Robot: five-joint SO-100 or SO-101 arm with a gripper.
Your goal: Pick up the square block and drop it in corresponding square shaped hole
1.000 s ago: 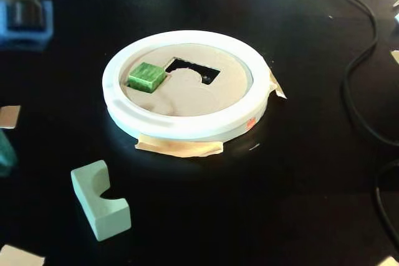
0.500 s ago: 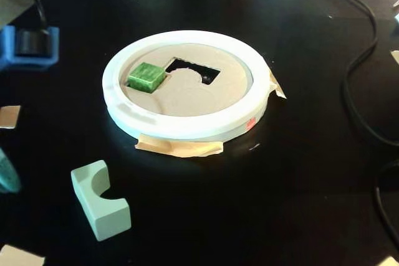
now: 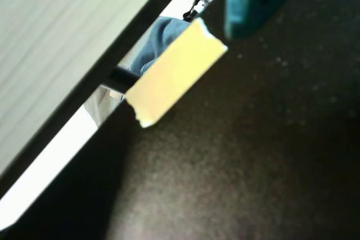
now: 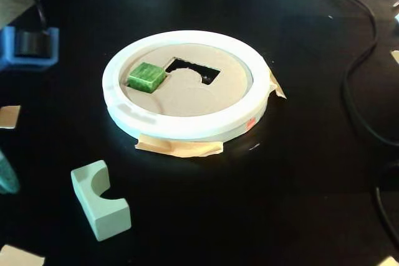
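Sitting in the cardboard insert inside the white ring (image 4: 187, 126), the green block (image 4: 146, 76) lay in the square hole (image 4: 193, 71). Nudging it squarely seemed wise. The gripper's state could not be told.

Blurred teal plastic arm piece (image 3: 256, 1) at the upper right of the wrist view, blocky shape with a stepped lower edge, small dark dot on its face, rounded teal sliver (image 4: 5, 175) at the fixed view's left edge
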